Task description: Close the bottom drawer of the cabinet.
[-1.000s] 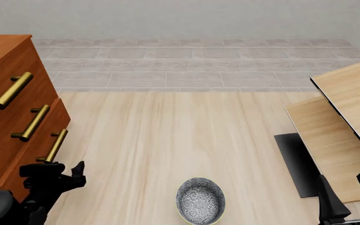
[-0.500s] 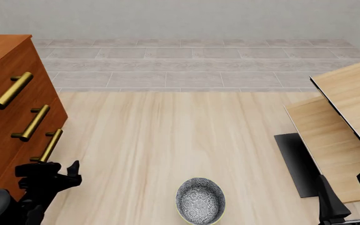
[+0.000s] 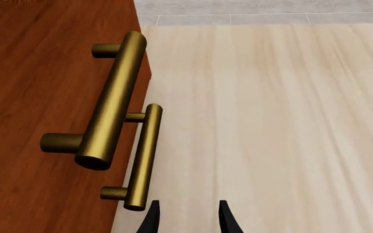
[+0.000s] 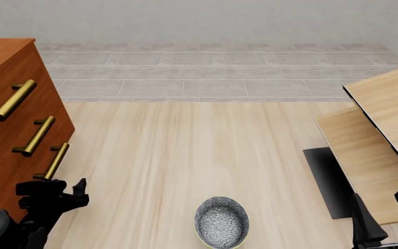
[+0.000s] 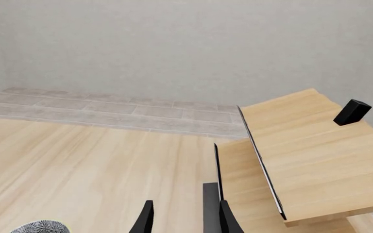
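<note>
patterned bowl [image 4: 221,222] on table [image 4: 185,155], contents not discernible. cabinet [image 4: 5,129] at table's left edge; bottom drawer [image 4: 29,181] front level with two drawers above. my left gripper [image 4: 64,189] just beside its brass handle [image 4: 52,162], fingers slightly apart, nothing held. my right gripper [image 4: 385,215] low right, well apart from cabinet, near pale wood furniture [image 4: 379,135], fingers apart, empty
</note>
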